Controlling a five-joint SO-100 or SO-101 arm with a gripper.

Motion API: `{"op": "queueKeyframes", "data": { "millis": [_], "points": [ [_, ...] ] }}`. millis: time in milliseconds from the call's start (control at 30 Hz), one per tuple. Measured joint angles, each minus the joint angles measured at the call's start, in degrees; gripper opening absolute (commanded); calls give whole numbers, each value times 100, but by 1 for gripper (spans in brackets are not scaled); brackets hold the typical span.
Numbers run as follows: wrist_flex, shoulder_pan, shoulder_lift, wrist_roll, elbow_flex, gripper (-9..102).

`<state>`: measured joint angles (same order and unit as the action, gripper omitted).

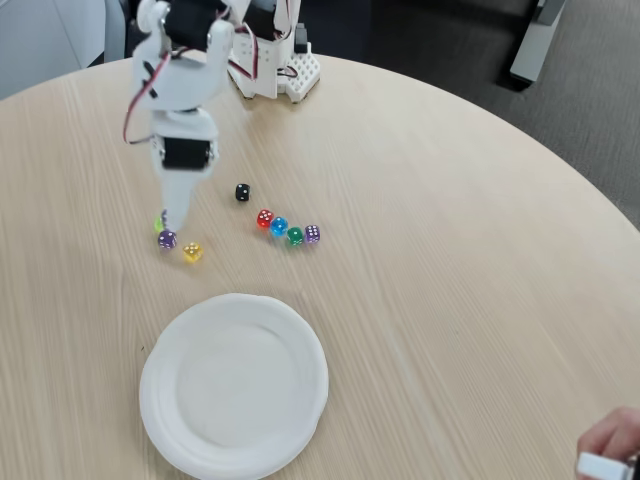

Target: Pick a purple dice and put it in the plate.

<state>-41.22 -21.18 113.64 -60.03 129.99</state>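
1. At the left of the fixed view the white arm reaches down over the tabletop (470, 250), and its pincer (170, 228) comes to a narrow point right at a cluster of dice. Whether the fingers are spread or pressed together I cannot tell; they merge into one white wedge from this angle.
2. The purple dice (167, 240) is right at that tip. It is a tiny translucent violet cube with white pips, and it looks light and easy to flick aside.
3. A yellow-green die (159, 222) peeks out behind the tip, and a yellow die (193, 251) lies just to the right. As I judge it, the step in hand is the grasp or the lift and carry: the fingers need a hold on the purple dice and should move clear so the neighbours are not nudged.
4. Farther right are a black die (242, 192) and a row of red (264, 218), blue (279, 226), green (295, 237) and a paler lilac die (312, 234), well apart from the pincer.
5. The plate (300, 330), a white round disposable one with a raised rim, lies near the bottom edge; the carry is short.
6. A hand (610, 445) shows at the bottom right corner.
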Motion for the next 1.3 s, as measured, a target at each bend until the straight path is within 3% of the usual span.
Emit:
{"op": "queueKeyframes", "data": {
  "millis": [267,667,1300],
  "points": [
    [0,264,501,167,0,0],
    [-729,2057,677,-536,0,0],
    [-756,2197,211,-176,-835,0]
  ]
}}
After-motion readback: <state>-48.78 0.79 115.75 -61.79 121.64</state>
